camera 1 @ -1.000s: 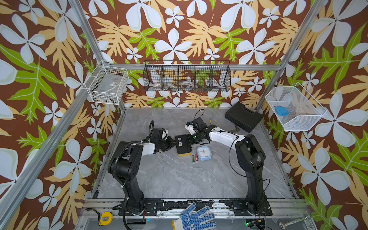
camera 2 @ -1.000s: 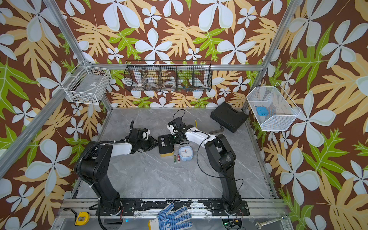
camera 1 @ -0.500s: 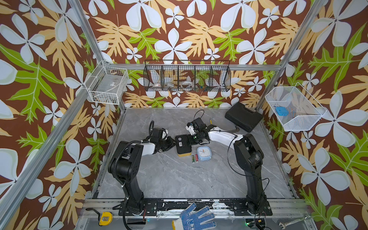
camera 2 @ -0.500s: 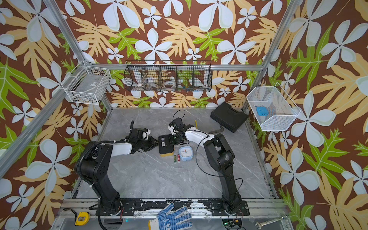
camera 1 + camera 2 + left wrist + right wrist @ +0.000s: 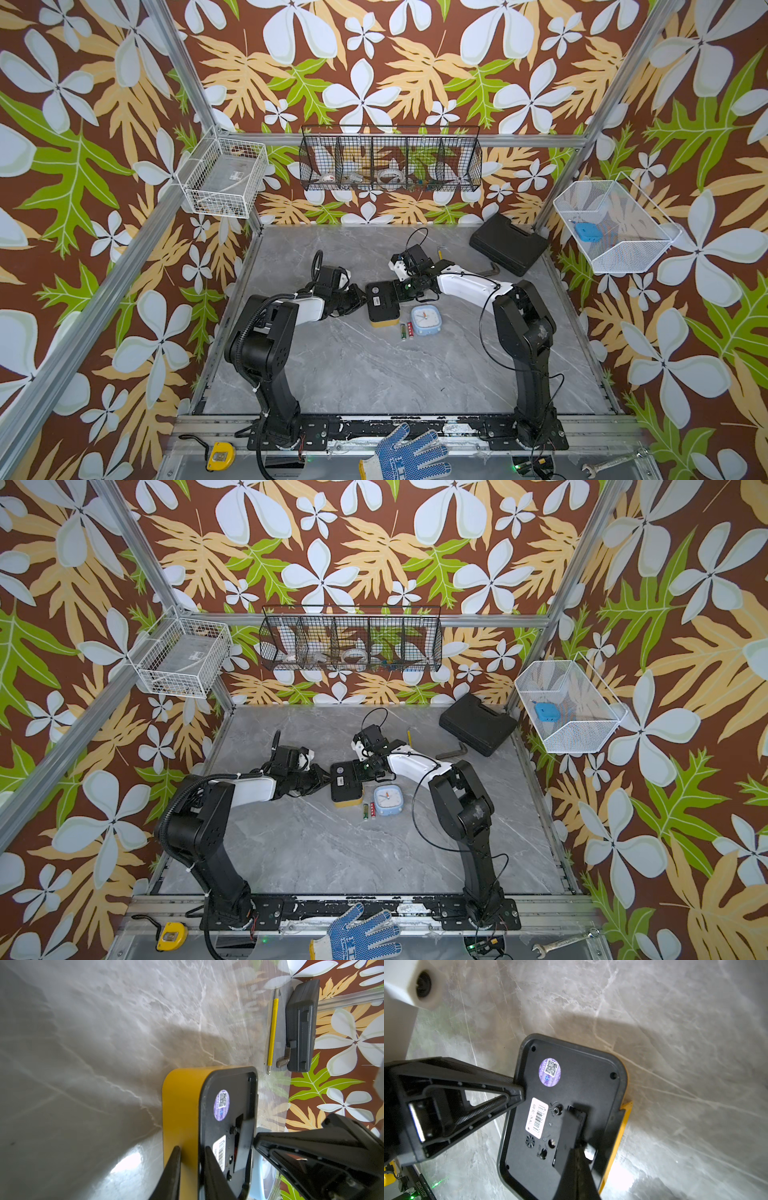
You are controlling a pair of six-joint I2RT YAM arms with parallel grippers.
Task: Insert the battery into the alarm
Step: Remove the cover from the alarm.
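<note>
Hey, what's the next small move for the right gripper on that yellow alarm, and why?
Probably peel the battery cover away from the yellow alarm: the right gripper looks pinched on its raised edge, the left gripper clamps the alarm's rim, and the batteries lie loose beside the blue clock.

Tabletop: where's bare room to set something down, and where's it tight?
Free: broad front stretch of the table, nearer than the blue clock; back-left corner too. Crowded: centre around yellow alarm, batteries, left gripper, right gripper; back right by black case.

Overhead stereo pair; wrist cameras closely share alarm (image 5: 207, 1122)
</note>
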